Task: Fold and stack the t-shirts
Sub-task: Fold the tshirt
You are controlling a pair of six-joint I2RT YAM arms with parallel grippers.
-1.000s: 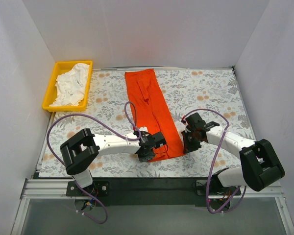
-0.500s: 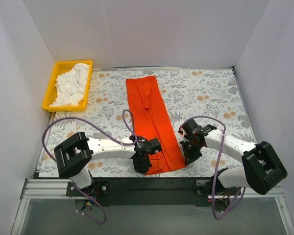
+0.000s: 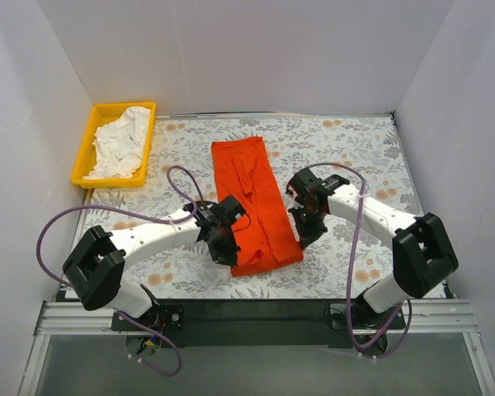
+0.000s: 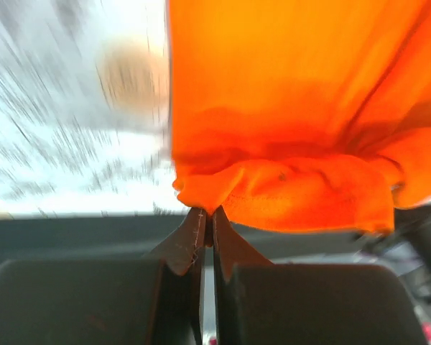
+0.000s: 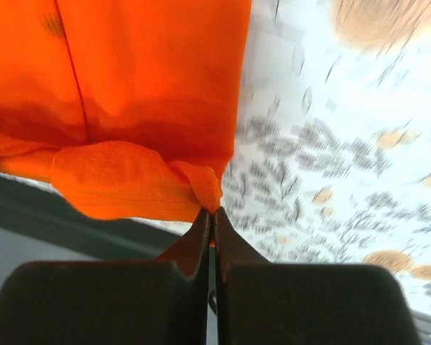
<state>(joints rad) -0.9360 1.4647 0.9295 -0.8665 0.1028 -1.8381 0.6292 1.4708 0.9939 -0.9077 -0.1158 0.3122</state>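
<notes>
The orange-red t-shirt (image 3: pixel 252 186) lies as a long narrow strip down the middle of the table, its near end bunched and doubled. My left gripper (image 3: pixel 224 243) is shut on the hem's left corner, and in the left wrist view the orange fabric (image 4: pixel 294 108) hangs from the left gripper's (image 4: pixel 208 215) tips. My right gripper (image 3: pixel 307 229) is shut on the hem's right corner; the right wrist view has the cloth (image 5: pixel 129 93) pinched at the right gripper's (image 5: pixel 212 214) tips. The white t-shirt (image 3: pixel 121 142) sits crumpled in the yellow tray (image 3: pixel 82 157).
The flower-patterned table cover (image 3: pixel 355 157) is bounded by white walls at the back and both sides. The yellow tray stands in the far left corner. A dark rail (image 3: pixel 256 313) runs along the near edge by the arm bases. Purple cables (image 3: pixel 181 177) loop over both arms.
Both grippers first drew the orange shirt's near hem toward the near edge, then carried it away from that edge. The strip now looks shorter, with its near end doubled.
</notes>
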